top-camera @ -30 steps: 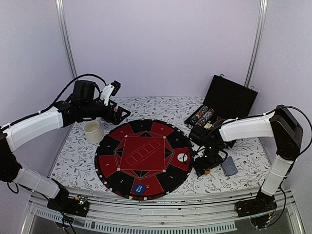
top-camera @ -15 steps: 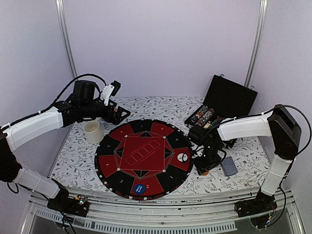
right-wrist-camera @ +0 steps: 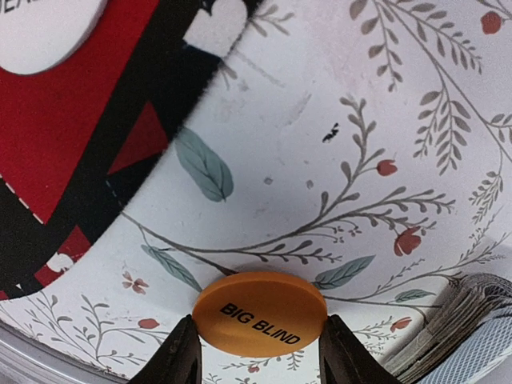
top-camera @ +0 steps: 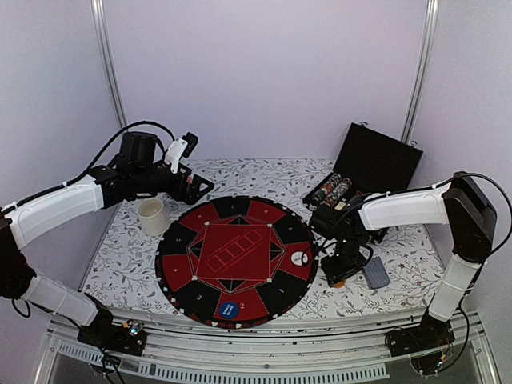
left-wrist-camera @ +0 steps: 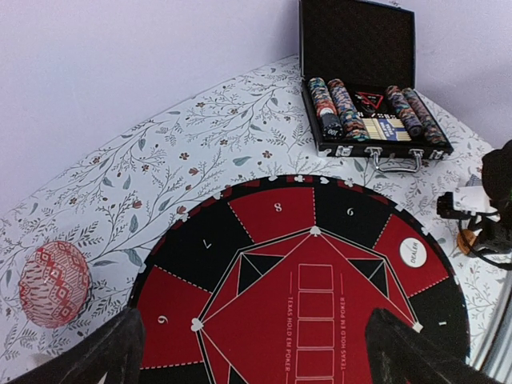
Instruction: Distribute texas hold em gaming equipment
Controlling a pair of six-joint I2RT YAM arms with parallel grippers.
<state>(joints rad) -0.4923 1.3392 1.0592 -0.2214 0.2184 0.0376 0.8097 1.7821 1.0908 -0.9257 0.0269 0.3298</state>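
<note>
An orange disc [right-wrist-camera: 260, 314] marked BIG BLIND sits between my right gripper's [right-wrist-camera: 260, 356] fingers [right-wrist-camera: 180, 358], which press on its two edges. It is down at the flowered cloth, right of the round poker mat [top-camera: 236, 256]. From above, the right gripper [top-camera: 338, 277] stands over the orange disc [top-camera: 340, 282]. A grey-blue stack of playing cards [top-camera: 375, 276] lies just to its right. A white dealer disc [top-camera: 301, 258] and a blue disc [top-camera: 229, 309] rest on the mat. Striped poker chips [left-wrist-camera: 336, 104] fill the open black case [top-camera: 360, 172]. My left gripper [top-camera: 192, 186] hangs open above the mat's far left rim.
A white cup [top-camera: 152, 214] stands left of the mat. A pink pattern shows on it. The case's lid stands upright at the back right. The table's near edge runs just below the mat.
My right gripper's fingers have closed in on the orange disc while staying over the same spot. The left arm has not moved.
</note>
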